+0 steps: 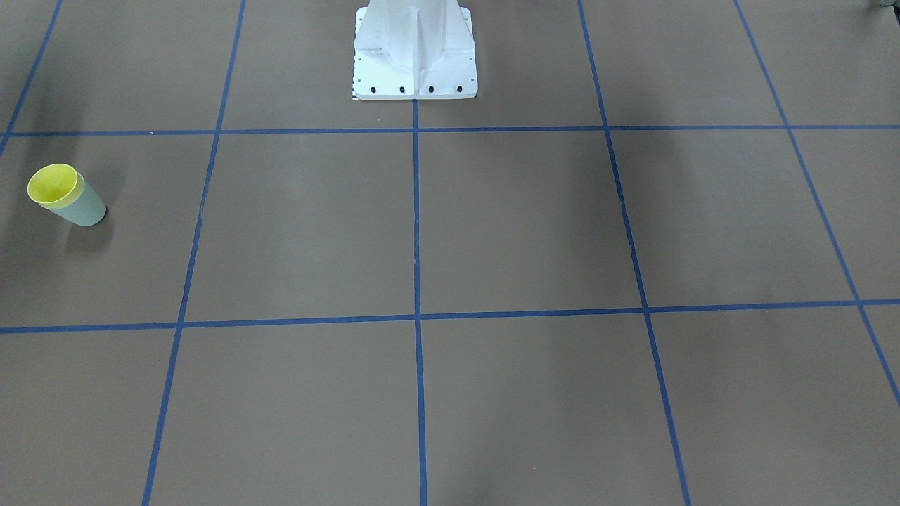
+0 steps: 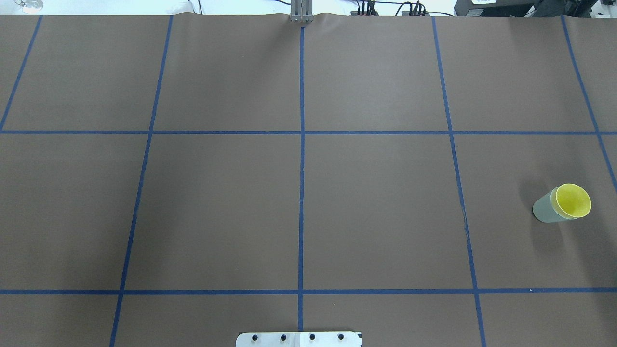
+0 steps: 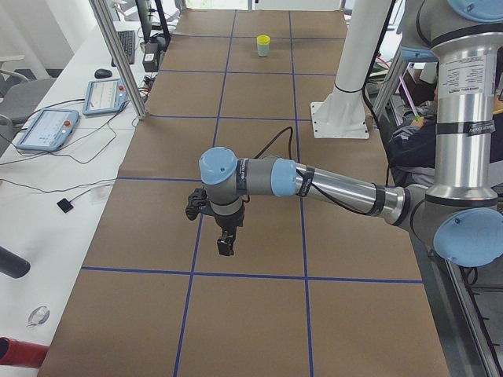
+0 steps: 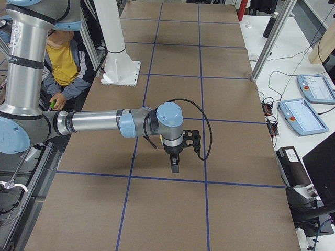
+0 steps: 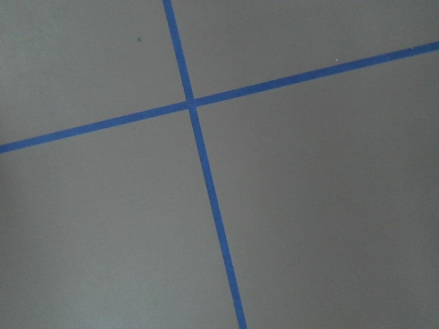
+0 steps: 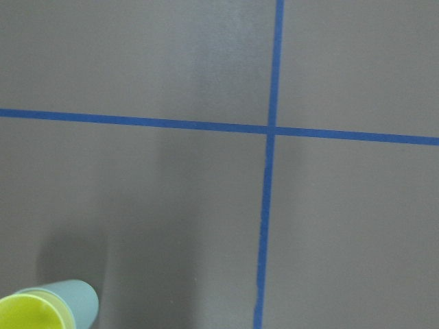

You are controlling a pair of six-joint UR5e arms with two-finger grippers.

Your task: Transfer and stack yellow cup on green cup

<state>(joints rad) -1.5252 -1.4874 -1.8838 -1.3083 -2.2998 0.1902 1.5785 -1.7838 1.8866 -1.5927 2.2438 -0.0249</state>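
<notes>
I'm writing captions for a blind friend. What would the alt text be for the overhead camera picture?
A yellow cup sits nested inside a pale green cup, standing near the right edge of a brown table marked into squares by blue tape lines. A white bolted plate shows at the bottom edge; no robot arm appears.

I had my left arm (image 3: pixel 330 184) stretched level, reaching well out from the pedestal (image 3: pixel 342 118), with the wrist bent so the left gripper (image 3: pixel 225 243) pointed straight down. My right arm (image 4: pixel 99 123) mirrored it, and the right gripper (image 4: pixel 174 166) hung downward too. I couldn't tell whether either gripper's jaws were parted.
</notes>
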